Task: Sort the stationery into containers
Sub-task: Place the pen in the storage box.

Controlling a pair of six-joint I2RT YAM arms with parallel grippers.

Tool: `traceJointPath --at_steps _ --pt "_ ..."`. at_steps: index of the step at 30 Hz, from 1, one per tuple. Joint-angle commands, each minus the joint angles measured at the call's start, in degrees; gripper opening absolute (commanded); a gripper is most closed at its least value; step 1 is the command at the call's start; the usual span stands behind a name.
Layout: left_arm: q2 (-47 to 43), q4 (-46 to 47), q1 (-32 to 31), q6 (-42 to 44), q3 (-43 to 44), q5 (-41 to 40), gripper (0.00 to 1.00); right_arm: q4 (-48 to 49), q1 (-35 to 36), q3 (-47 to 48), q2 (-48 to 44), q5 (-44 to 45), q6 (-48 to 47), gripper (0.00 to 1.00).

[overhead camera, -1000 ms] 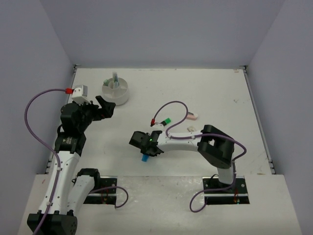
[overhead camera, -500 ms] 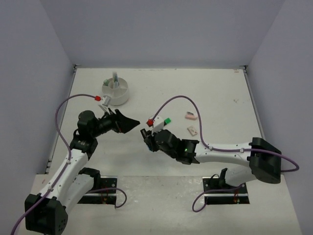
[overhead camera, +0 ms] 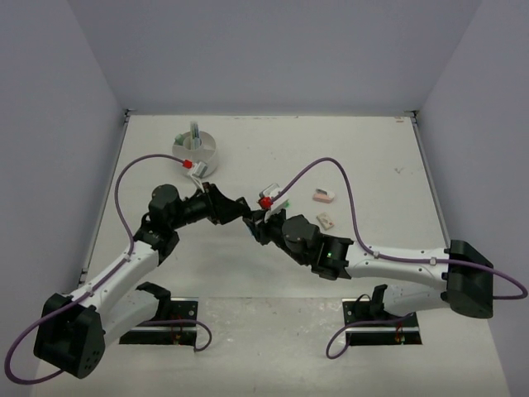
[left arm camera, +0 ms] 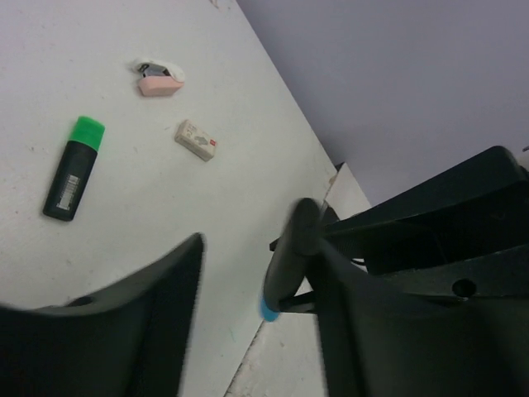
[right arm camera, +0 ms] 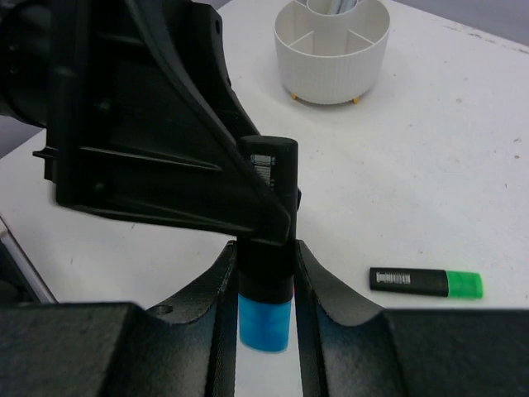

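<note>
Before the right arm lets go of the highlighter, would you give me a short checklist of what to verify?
1. The right gripper is shut on the blue highlighter: ok.
2. The left gripper straddles the free end of the blue highlighter: ok.
3. The left gripper is clamped on it: not ok; in the left wrist view one side stands well apart from it.
4. The tub stands upright with its compartments open at the top: ok.
5. The green highlighter, pink eraser and tan eraser lie on the table, touching neither arm: ok.
</note>
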Motion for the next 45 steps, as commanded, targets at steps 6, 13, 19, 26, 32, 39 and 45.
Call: traceJointPath --at_steps 6,13,19,26,32,39,45 --pt "0.7 3.6 -2.7 0.4 3.5 -5.2 0.00 2.6 0.3 0.1 -0.9 2.3 -1.4 0.48" --pt "3.6 -26.7 -1.7 15.7 22.0 -62.2 0.00 -5.1 -2.7 -0.2 -0.5 14.5 6.6 0.99" --pt "16.8 -20.0 11.3 16.6 31.4 -67.8 0.00 -6.2 -6.7 -4.7 -5.4 11.7 10.9 0.99" --pt "29.9 -19.3 15.7 16.7 42.1 -67.2 0.00 -4.7 -8.7 -7.4 -8.2 9.1 11.7 0.99" --pt "34.4 -15.1 16.9 14.8 40.8 -64.2 0.00 -5.0 -9.8 -7.4 -8.5 6.4 12.1 0.99" --pt "37.1 -10.9 17.1 11.9 36.7 -61.8 0.21 -5.0 -11.7 -8.4 -10.5 1.5 13.0 0.99" --pt "38.1 -11.4 17.3 9.5 35.0 -60.6 0.53 -5.6 -12.4 -7.1 -8.4 0.6 13.8 0.99"
